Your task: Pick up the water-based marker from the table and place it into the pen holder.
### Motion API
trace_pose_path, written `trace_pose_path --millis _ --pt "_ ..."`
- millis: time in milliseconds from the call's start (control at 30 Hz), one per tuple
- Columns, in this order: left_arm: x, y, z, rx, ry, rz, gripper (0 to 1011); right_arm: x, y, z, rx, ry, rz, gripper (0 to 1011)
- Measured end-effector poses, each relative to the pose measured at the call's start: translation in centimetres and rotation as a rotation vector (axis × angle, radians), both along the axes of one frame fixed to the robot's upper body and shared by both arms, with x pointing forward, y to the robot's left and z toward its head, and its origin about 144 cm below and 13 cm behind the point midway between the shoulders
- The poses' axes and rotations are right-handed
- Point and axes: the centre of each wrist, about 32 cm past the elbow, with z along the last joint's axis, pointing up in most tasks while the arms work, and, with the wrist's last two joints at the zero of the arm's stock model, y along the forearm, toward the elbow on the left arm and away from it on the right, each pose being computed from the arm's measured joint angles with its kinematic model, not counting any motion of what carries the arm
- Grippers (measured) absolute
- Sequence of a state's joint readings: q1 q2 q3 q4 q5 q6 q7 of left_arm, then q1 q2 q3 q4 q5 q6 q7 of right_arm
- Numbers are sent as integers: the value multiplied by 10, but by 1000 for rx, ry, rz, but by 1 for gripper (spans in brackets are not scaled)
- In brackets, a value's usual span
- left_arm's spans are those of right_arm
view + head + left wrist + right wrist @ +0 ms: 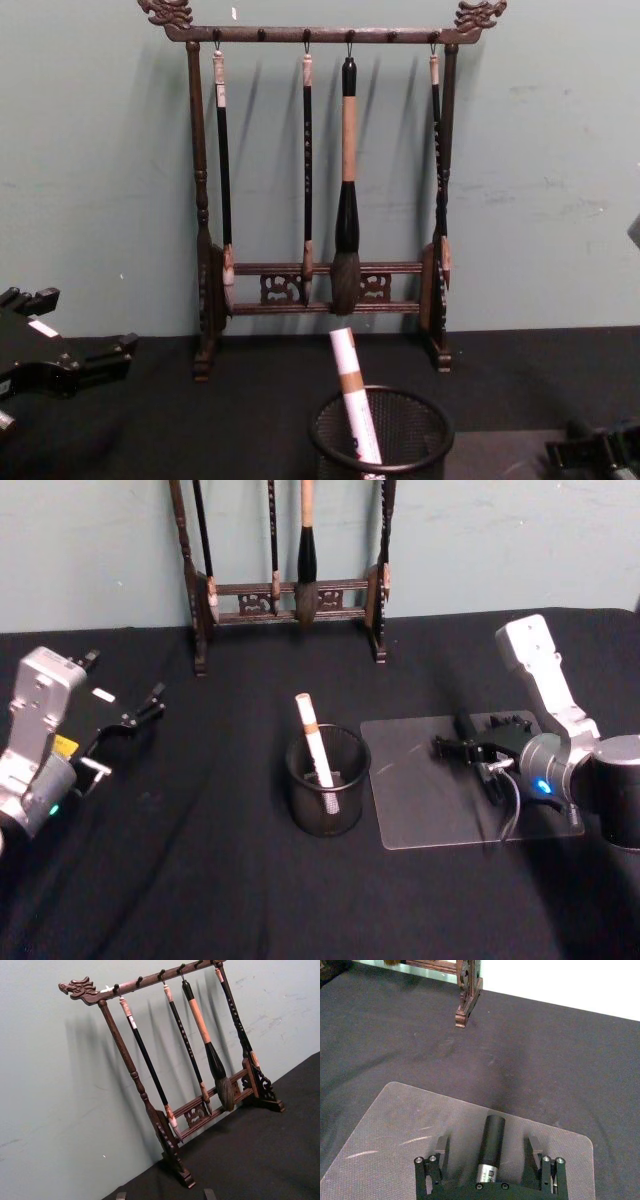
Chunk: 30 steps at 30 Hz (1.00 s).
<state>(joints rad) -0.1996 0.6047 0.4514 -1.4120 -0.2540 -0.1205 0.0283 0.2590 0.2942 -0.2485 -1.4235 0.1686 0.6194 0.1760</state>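
— White marker (316, 742) leans inside the holder (327, 798); a black one still lies on the mat.
— Agreed. Empty, wide-open right gripper (452, 734) is down at the mat (420, 812); it has yet to close on the black marker. Idle left gripper (128, 730) sits far left, open, empty.

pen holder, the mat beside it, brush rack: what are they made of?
Pen holder: black wire mesh, likely metal, matte; see-through wall, solid rim. Mat: probably clear plastic sheet, glossy; the black table shows through, with light streaks. Brush rack: dark wood, it seems; turned posts, carved fretwork.
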Motion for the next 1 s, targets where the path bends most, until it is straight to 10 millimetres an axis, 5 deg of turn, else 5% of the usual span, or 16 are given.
trace_pose_path --millis 533,1000 --pt "0 0 0 0 0 0 1001 0 0 0 3 1 0 1003" --pt "0 0 0 0 0 0 1001 0 0 0 4 0 -1 648"
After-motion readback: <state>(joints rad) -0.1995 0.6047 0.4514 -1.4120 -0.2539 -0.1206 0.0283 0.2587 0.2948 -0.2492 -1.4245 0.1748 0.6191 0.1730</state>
